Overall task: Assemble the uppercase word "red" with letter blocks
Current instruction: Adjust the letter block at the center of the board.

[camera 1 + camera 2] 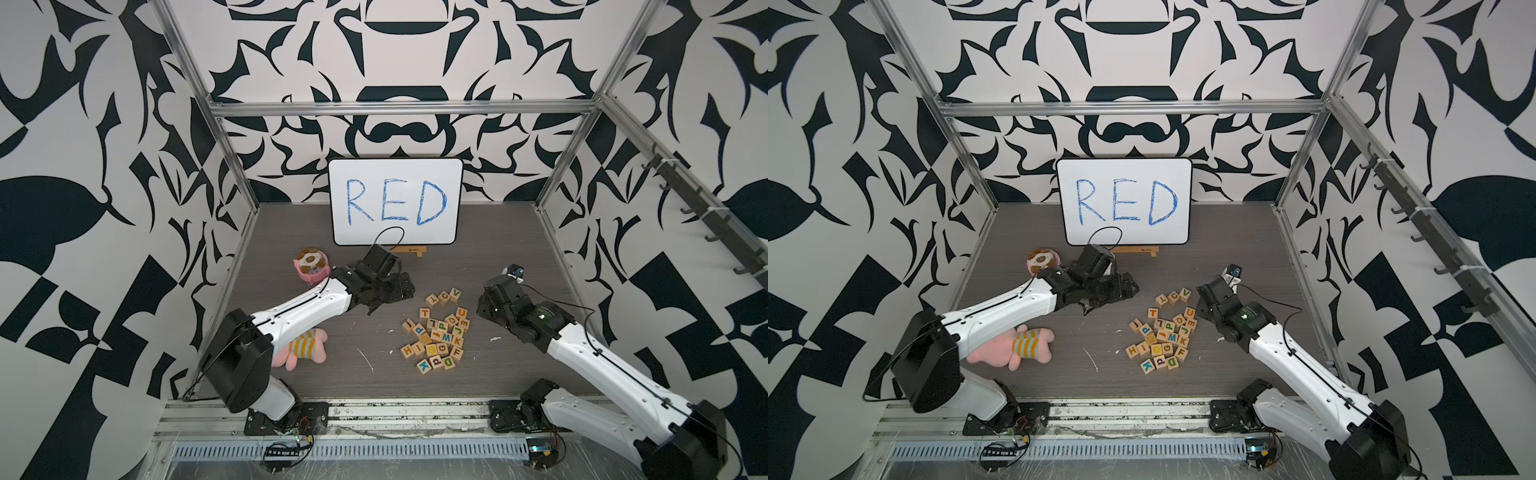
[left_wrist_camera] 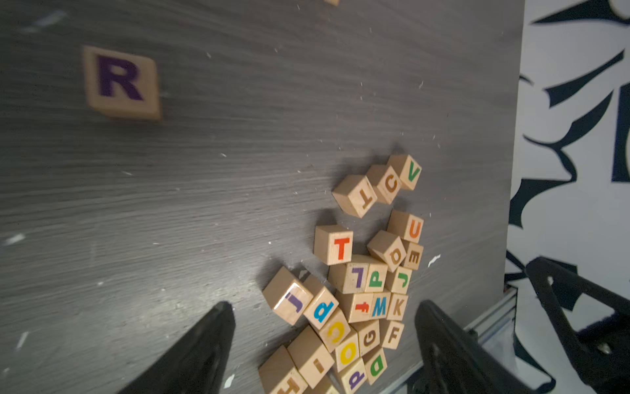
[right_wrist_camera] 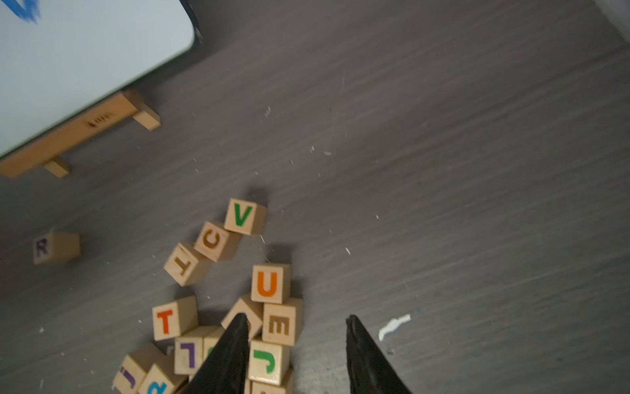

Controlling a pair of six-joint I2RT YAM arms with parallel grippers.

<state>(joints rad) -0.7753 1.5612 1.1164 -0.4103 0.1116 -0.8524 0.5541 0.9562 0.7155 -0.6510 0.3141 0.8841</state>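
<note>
The dark table (image 1: 519,257) carries everything, with the whiteboard (image 1: 395,201) propped at its far edge, RED written on it in blue. The left arm (image 1: 299,307) reaches across the middle of the table and the right arm (image 1: 582,353) comes in from the other side. Their ends flank the pile (image 1: 436,332), a loose heap of some two dozen letter blocks. A plush (image 1: 303,349) lies beside the left arm, well apart from the pile.

The left gripper (image 2: 323,303) has its fingers spread with nothing between them, and it points toward the pile. The right gripper (image 3: 296,316) is likewise parted and empty, one finger over the pile's rim near the E block (image 3: 281,324).

By my reading, one letter of three is done. The R block (image 2: 121,83) stands alone on bare table, letter up, well apart from the pile and off toward the left arm's side. Both top views hide it behind that arm.

Two letters are left. The E block sits in the pile touching the U, and the D block (image 2: 376,365), with its green letter, lies at the pile's near end. Neither is out of the heap, so no row exists yet, and both have to be set just beside the R, in order
</note>
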